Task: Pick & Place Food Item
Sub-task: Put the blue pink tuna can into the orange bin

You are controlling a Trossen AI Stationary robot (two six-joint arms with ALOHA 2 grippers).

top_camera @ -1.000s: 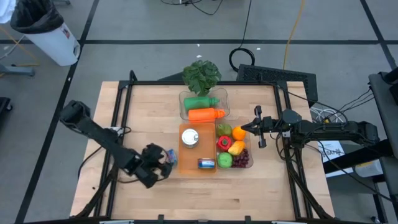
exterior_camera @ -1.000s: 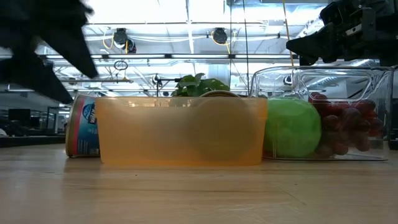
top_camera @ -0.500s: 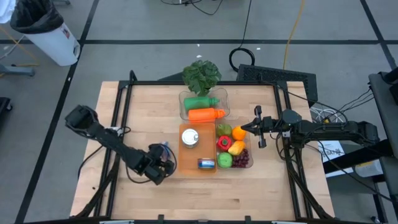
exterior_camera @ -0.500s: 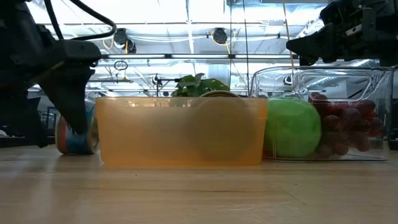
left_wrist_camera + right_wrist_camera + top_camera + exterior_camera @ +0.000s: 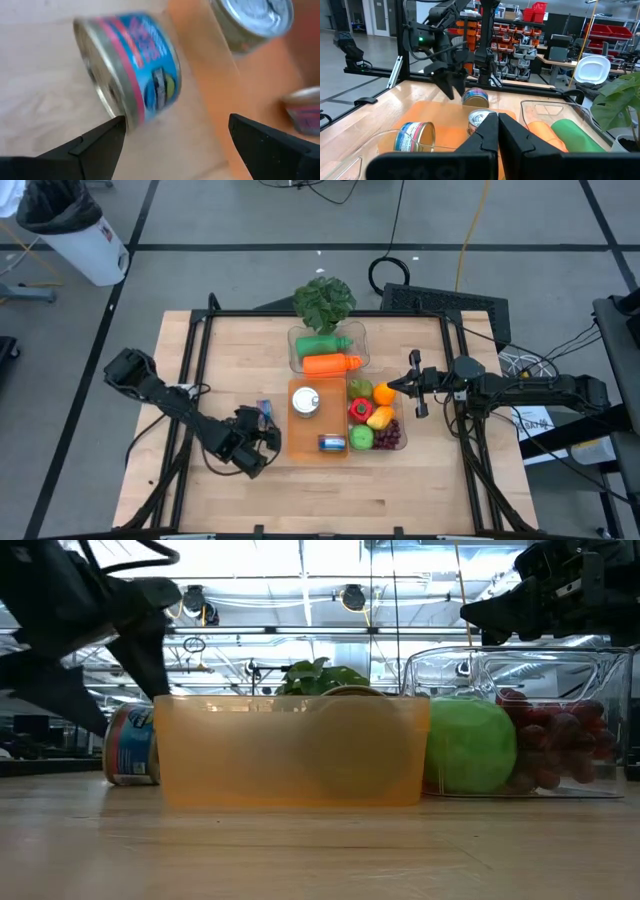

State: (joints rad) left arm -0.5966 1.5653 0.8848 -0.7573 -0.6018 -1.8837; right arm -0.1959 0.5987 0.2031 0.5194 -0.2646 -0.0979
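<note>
A blue and pink can (image 5: 264, 410) lies on its curved side on the table, just left of the orange bin (image 5: 300, 445); it also shows in the low view (image 5: 131, 745) and, blurred, in the left wrist view (image 5: 130, 70). My left gripper (image 5: 262, 431) is open just near of and above the can, with the can beyond its fingertips. My right gripper (image 5: 405, 385) is shut (image 5: 496, 117) and hovers at the right of the clear fruit bin (image 5: 398, 420). My left gripper stands short of the can on the near-left, slanting down. In the left wrist view one fingertip (image 5: 112, 131) shows right at the can's metal rim (image 5: 107, 100); I cannot tell whether it touches. The can rests on the table.
The orange bin holds two more cans (image 5: 305, 400) (image 5: 332, 442). The clear bin to its right holds fruit (image 5: 362, 437). A far clear container (image 5: 296, 340) holds a green and an orange bottle, with a leafy plant (image 5: 323, 300) behind. Bare wood lies left and near.
My left gripper came in toward the orange bin, dipped around the can, then rose off it. The can has shifted a little toward the far edge along the bin's left wall.
</note>
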